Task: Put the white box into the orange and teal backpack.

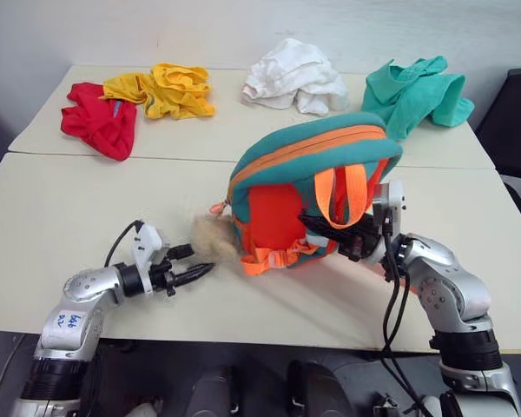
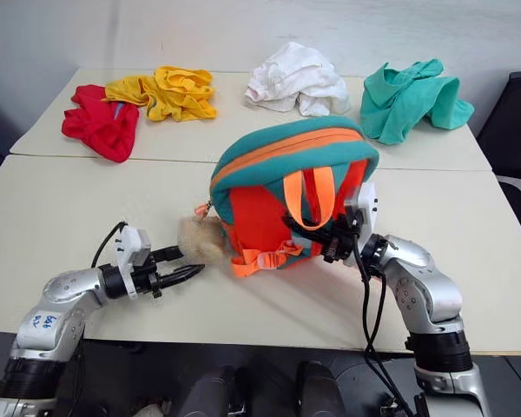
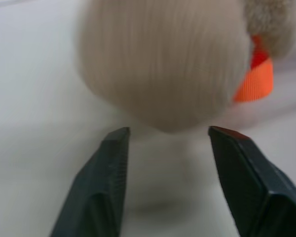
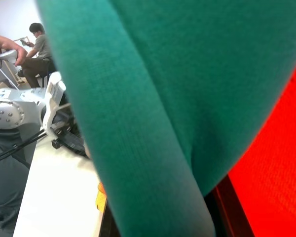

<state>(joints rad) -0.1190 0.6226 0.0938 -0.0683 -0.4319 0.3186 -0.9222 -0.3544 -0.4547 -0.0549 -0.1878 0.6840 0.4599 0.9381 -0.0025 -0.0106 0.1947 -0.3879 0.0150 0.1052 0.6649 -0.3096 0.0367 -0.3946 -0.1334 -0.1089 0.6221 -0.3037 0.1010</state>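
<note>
The orange and teal backpack (image 1: 313, 165) stands upright in the middle of the near table, zipper side up. My right gripper (image 1: 319, 228) is shut on it from the right, by the orange straps; teal trim (image 4: 153, 98) and orange cloth (image 4: 276, 163) lie against its fingers. A tan plush teddy bear (image 1: 213, 239) hangs at the backpack's lower left. My left gripper (image 1: 200, 261) is open just above the table, its fingers (image 3: 108, 173) apart with the bear (image 3: 163, 59) right in front of them, not touching. The white box is out of view.
On the far table lie a red cloth (image 1: 100, 117), a yellow cloth (image 1: 169, 91), a white cloth heap (image 1: 295, 76) and a teal cloth heap (image 1: 417, 91). A black chair (image 1: 517, 113) stands at the right. People sit in the background (image 4: 37, 47).
</note>
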